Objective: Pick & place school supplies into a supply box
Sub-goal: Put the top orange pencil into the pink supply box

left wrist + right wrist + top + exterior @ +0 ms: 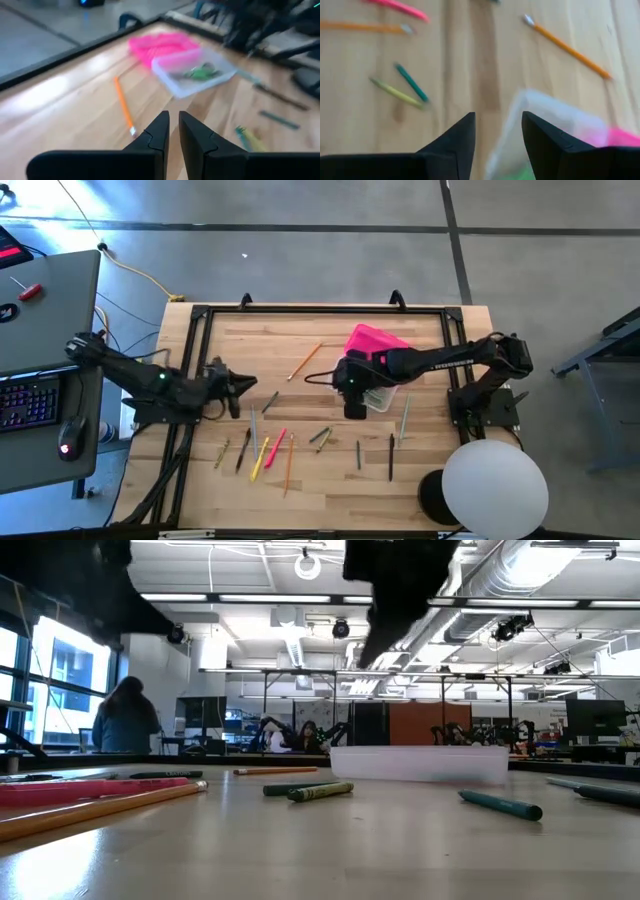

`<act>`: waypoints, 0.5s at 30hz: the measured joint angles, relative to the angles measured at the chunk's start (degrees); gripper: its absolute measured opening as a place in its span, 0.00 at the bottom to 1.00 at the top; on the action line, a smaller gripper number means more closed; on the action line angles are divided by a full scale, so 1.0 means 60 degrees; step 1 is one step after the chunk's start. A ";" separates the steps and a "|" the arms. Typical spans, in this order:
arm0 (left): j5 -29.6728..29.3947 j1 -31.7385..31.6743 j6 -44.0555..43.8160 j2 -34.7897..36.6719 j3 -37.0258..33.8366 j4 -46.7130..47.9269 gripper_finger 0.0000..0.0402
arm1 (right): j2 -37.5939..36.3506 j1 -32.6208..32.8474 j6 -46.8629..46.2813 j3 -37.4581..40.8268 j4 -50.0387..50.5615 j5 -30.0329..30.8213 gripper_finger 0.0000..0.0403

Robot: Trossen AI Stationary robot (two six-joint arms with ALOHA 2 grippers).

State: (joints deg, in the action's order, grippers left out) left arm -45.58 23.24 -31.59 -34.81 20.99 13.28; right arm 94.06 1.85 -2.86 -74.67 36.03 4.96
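The clear supply box [380, 397] lies open on the table with the green-handled scissors [202, 71] inside. Its pink lid [375, 340] lies against the box's far side. Pens and pencils lie flat on the wood: an orange pencil [305, 362], a pink-red pen [276, 444], a yellow one [262, 460], green ones [320, 438] and a dark one [391, 456]. My right gripper [498, 132] is open and empty, raised over the table at the box's left end [545, 130]. My left gripper [173, 127] is empty at the table's left, its fingers nearly together.
A black frame [190, 370] borders the table. A laptop and keyboard [35, 395] sit left of it. A white round object [495, 485] covers the near right corner. A green pencil [405, 415] lies right of the box. A person stands in the room behind [125, 715].
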 joint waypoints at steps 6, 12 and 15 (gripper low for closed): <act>-0.0565 -0.0004 -0.1398 -0.2474 -0.0003 -0.1103 0.18 | 0.0000 0.0592 -0.0577 0.0000 -0.1142 -0.0313 0.35; -0.1183 -0.0403 -0.2132 -0.5004 -0.0004 -0.3840 0.18 | 0.0000 0.1178 -0.0810 0.0200 -0.2016 -0.0304 0.35; -0.0418 -0.1202 -0.2143 -0.5933 -0.0004 -0.4697 0.18 | -0.0023 0.1486 -0.1062 0.0213 -0.1992 -0.0325 0.34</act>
State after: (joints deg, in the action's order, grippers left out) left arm -48.09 16.04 -44.45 -70.41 20.97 -14.90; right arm 93.92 10.77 -9.24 -73.40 24.08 3.01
